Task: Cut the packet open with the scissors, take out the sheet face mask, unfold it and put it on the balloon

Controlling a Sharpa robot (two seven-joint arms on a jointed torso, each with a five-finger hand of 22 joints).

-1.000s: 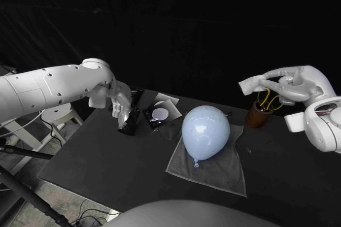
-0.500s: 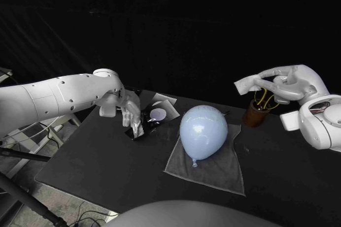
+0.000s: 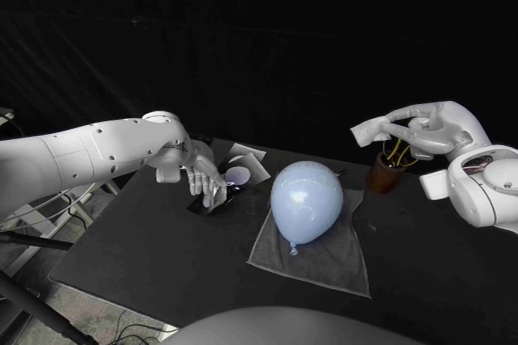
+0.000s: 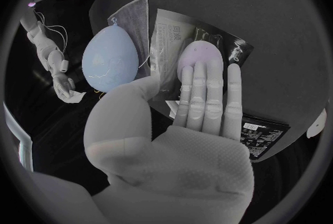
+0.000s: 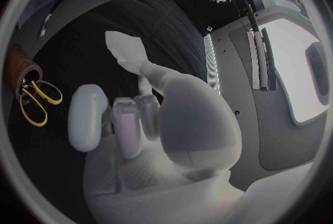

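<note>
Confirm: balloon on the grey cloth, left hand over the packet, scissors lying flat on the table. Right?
Not quite. The scissors are not flat on the table: they stand in the brown cup, yellow handles up, as the right wrist view shows. The balloon does lie on the grey cloth, with the left hand over the packet.

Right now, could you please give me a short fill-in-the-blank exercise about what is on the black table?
1. The pale blue rubber balloon lies on a grey ___.
2. The yellow-handled scissors stand in a brown ___.
3. The dark packet with a pale oval lies under the robot's ___ hand.
Missing words: cloth; cup; left.
</note>
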